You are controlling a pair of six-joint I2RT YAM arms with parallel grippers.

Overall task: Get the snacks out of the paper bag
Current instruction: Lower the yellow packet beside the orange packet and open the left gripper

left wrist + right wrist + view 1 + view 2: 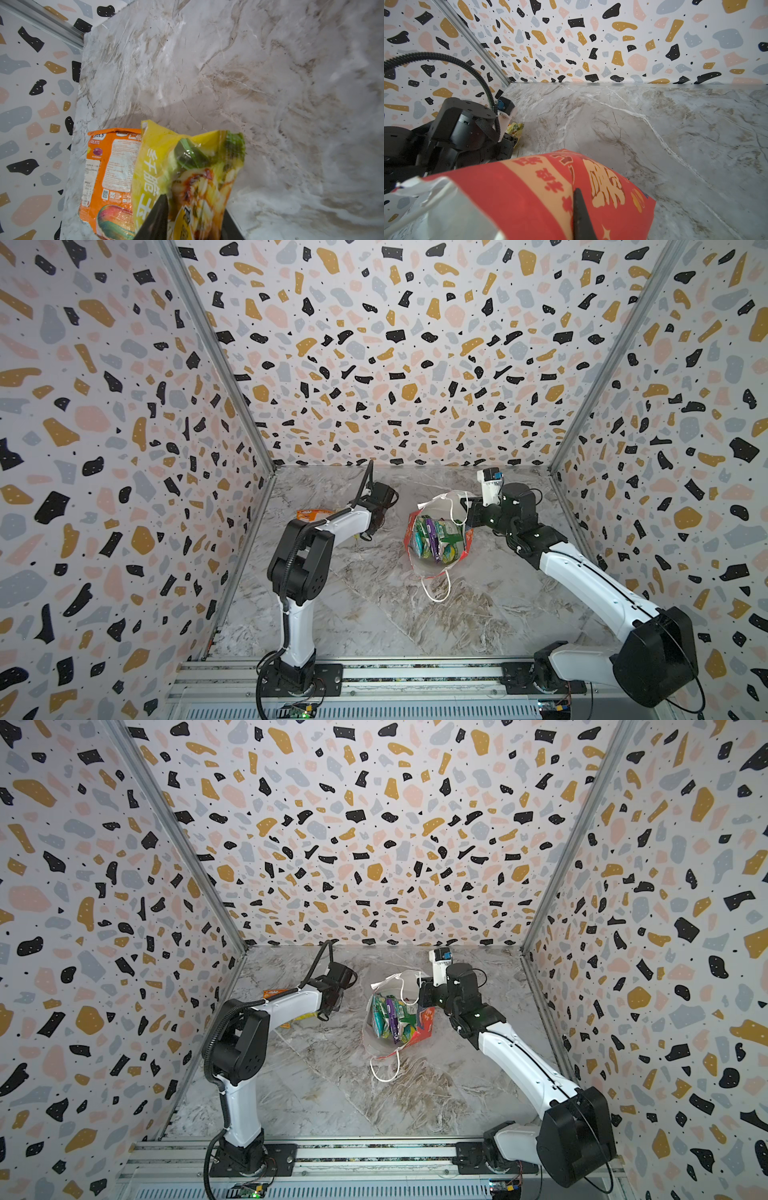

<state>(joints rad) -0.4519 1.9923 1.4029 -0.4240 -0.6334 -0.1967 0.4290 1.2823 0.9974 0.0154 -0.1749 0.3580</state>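
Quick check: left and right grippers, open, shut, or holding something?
Left gripper: open, jaws apart with the yellow packet between them.
Right gripper: shut on the paper bag, pinching its wall.

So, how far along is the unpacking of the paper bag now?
Done: the orange packet lies on the table. In hand: the yellow packet, beside it, is between the jaws of the left gripper, while the right gripper pinches the wall of the paper bag. Left: several packets inside the bag.

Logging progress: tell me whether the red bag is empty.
Not empty. The red bag holds several packets, green and purple among them, visible through its open mouth in both top views.
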